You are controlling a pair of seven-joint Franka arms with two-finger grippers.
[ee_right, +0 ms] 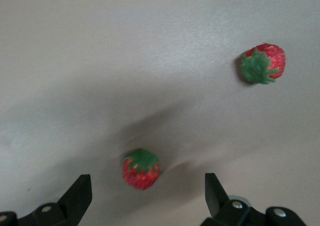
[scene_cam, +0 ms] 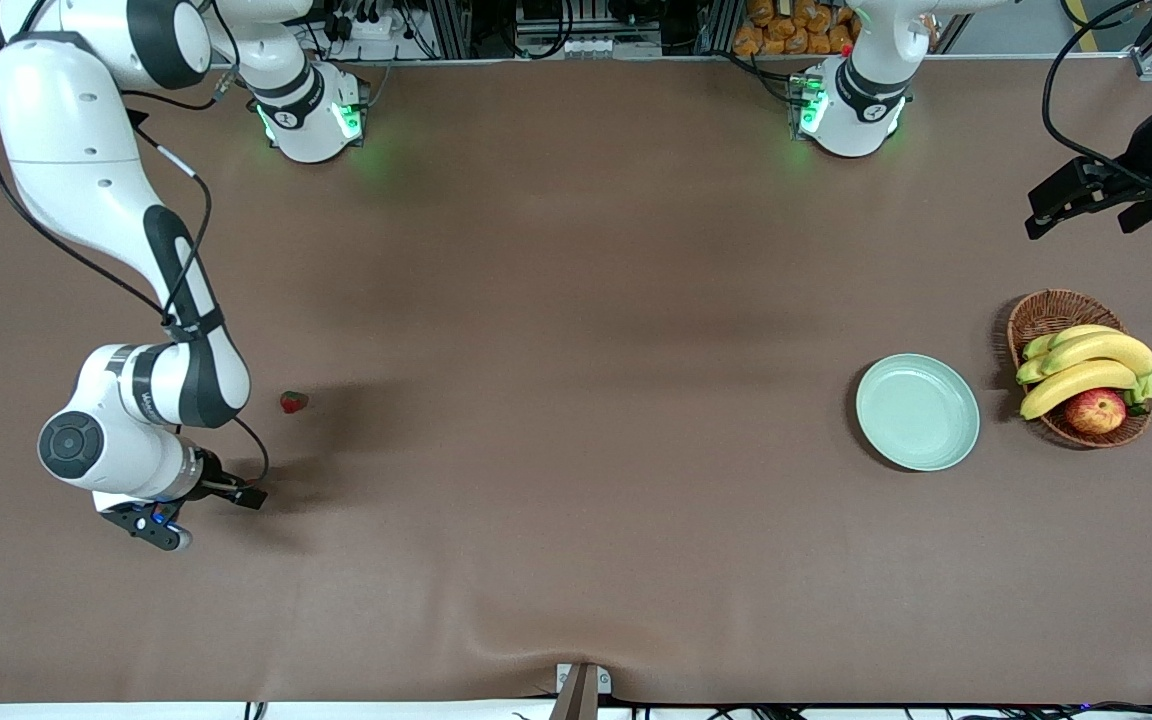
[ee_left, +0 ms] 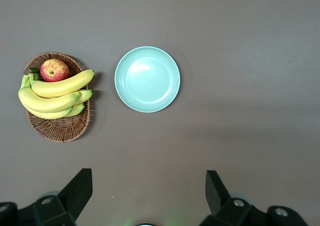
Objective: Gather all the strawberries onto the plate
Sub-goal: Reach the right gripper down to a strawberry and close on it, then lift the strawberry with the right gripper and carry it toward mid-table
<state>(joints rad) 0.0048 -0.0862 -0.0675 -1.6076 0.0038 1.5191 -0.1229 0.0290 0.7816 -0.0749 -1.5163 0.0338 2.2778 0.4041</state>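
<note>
Two strawberries show in the right wrist view, both lying on the brown table. One strawberry (ee_right: 141,169) lies just ahead of the gap of my right gripper (ee_right: 147,195), whose fingers are open and touch nothing. The other strawberry (ee_right: 262,63) lies off to one side. The front view shows only one strawberry (scene_cam: 293,402), beside the right arm's wrist; my right gripper (scene_cam: 206,515) hangs low over the table there. The mint-green plate (scene_cam: 917,411) (ee_left: 147,79) holds nothing. My left gripper (scene_cam: 1086,205) (ee_left: 148,186) waits open, high over the left arm's end of the table.
A wicker basket (scene_cam: 1046,315) (ee_left: 60,131) with bananas (scene_cam: 1086,365) and an apple (scene_cam: 1096,410) stands beside the plate, toward the left arm's end. The brown cloth has a wrinkle at its near edge (scene_cam: 576,650).
</note>
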